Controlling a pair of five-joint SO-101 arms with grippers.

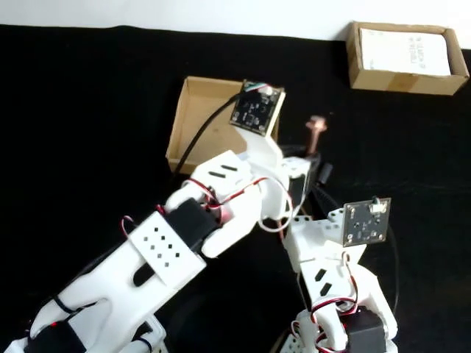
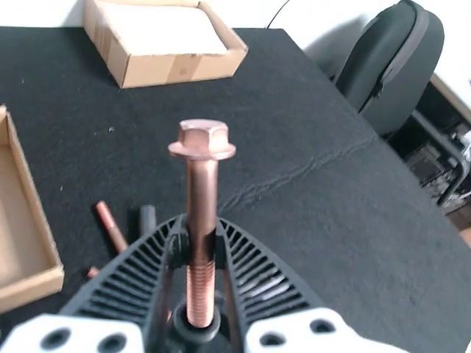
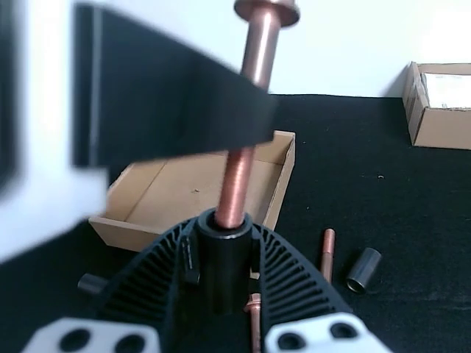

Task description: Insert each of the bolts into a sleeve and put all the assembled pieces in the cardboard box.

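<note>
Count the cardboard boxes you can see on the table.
2. The nearer cardboard box lies open at the middle of the high view; the farther cardboard box sits at its top right corner, with something white inside.

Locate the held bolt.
The bolt is clamped in the left gripper, its end in the sleeve held by the right gripper, just right of the empty cardboard box in the high view.

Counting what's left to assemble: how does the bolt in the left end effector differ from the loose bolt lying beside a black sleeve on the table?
The held bolt stands roughly upright, clamped by the left end effector; the loose bolt lies flat on the table, ungripped. The held bolt's threaded end enters the sleeve in the right end effector; the loose bolt is bare, a loose sleeve lying beside it. Both are copper-coloured.
</note>
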